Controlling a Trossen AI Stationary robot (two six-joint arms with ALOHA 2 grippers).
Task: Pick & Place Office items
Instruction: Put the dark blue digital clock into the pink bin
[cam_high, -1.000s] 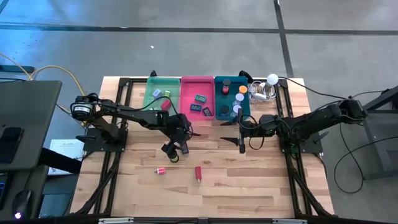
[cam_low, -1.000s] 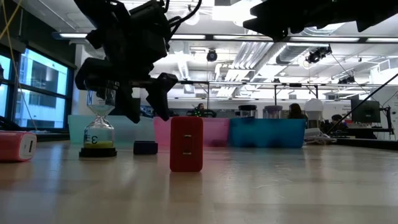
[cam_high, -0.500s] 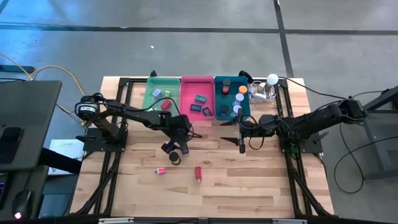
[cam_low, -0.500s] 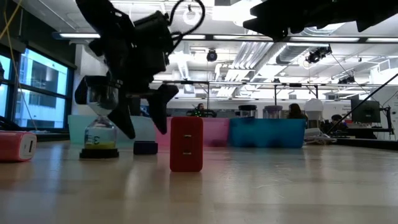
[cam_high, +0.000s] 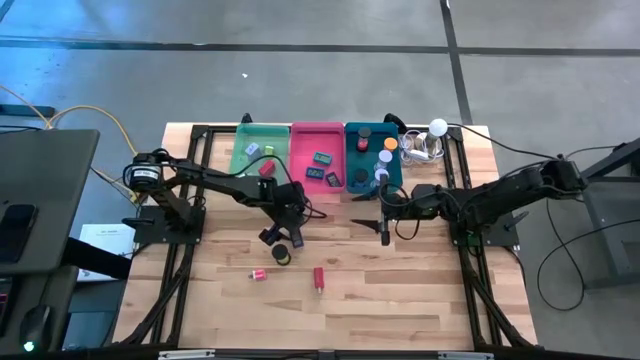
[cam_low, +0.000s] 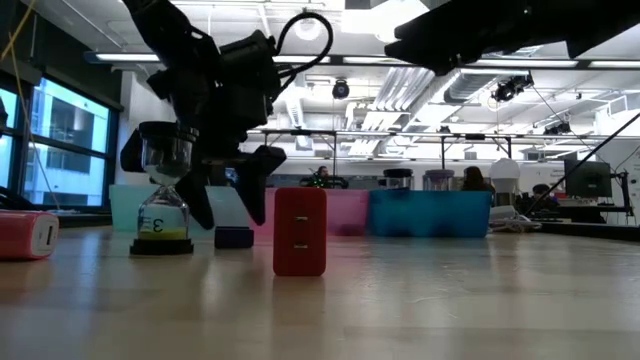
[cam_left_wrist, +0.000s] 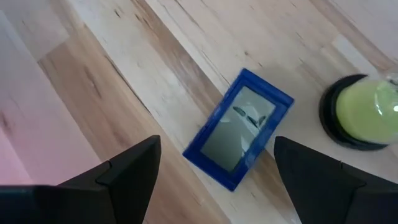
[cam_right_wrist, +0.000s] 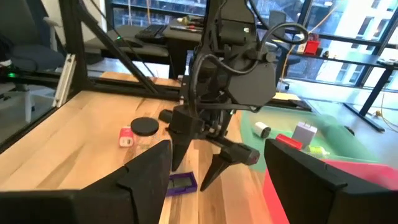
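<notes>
My left arm reaches in from the left edge of the table (cam_high: 420, 300), elbow bent, wrist tipped down, and my left end effector (cam_high: 283, 236) hangs just above the wood in front of the pink tray (cam_high: 317, 158). Its fingers (cam_left_wrist: 127, 171) are spread wide and hold nothing. Between them, straight below, lies a small blue item with a grey screen, flat on the table and turned at a slant to the planks. Neither finger touches it. Just beside it stands a small hourglass (cam_low: 159, 210) with a black base and yellow-green sand; in the level view it sits right next to my fingers.

Nearer the front edge, well clear of my left end effector, a red block (cam_high: 318, 278) stands upright, and a small pink item (cam_high: 259, 275) lies to its left.

My right arm stretches in from the right side, raised and nearly level, forearm pointing toward the middle of the table. My right end effector (cam_high: 383, 227) hovers in front of the teal tray (cam_high: 371, 180), fingers (cam_right_wrist: 146, 171) partly apart and empty, facing my left arm across the gap.

More office items sit in the trays at the back: some in the green tray (cam_high: 245, 162), small teal, blue and dark items in the pink one, cylinders in the teal one.
</notes>
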